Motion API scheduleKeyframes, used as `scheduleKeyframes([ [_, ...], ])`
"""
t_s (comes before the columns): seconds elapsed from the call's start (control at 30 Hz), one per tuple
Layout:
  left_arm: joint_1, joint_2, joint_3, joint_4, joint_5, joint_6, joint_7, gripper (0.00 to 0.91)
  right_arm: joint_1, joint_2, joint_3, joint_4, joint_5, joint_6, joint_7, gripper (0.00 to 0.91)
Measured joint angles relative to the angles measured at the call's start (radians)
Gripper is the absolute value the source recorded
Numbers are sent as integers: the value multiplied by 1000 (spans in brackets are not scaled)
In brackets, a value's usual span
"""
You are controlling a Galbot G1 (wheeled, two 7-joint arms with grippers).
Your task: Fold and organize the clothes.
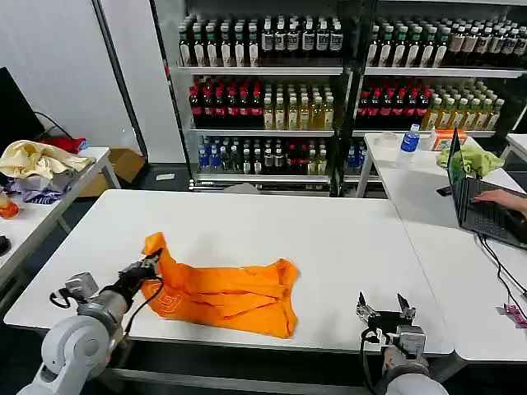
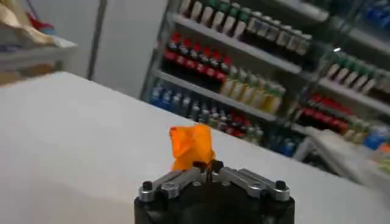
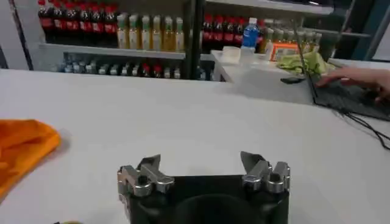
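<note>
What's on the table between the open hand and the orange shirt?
Nothing: bare white table between the right hand and the orange T-shirt, seen in the head view.

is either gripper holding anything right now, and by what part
The left gripper is shut on the orange T-shirt, pinching a bunched edge at its left end. The right gripper is open, holding nothing.

The bright orange T-shirt (image 1: pixel 222 294) lies crumpled, perhaps loosely folded, on the white table's near left part, 1 corner raised.

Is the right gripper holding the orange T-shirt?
No. The right gripper hovers open above the bare table, apart from the orange T-shirt.
</note>
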Motion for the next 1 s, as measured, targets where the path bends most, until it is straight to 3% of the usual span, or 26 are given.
scheduleKeyframes([
  [0.67, -44, -129, 248, -13, -47, -13, -27, 10, 3, 10, -7, -12, -8, 0, 1, 907],
  [0.73, -47, -139, 270, -4, -35, -13, -24, 121, 0, 10, -7, -9, -8, 0, 1, 907],
  [0.77, -48, -143, 281, -1, -29, -13, -23, 715, -1, 10, -7, -8, -8, 0, 1, 907],
  [0.8, -47, -146, 291, 0, -22, -11, -21, 877, -2, 10, -7, -7, -8, 0, 1, 907],
  [1.0, -54, -156, 334, -1, -1, 9, -9, 907, 1, 15, -5, 2, -9, -3, 4, 907],
])
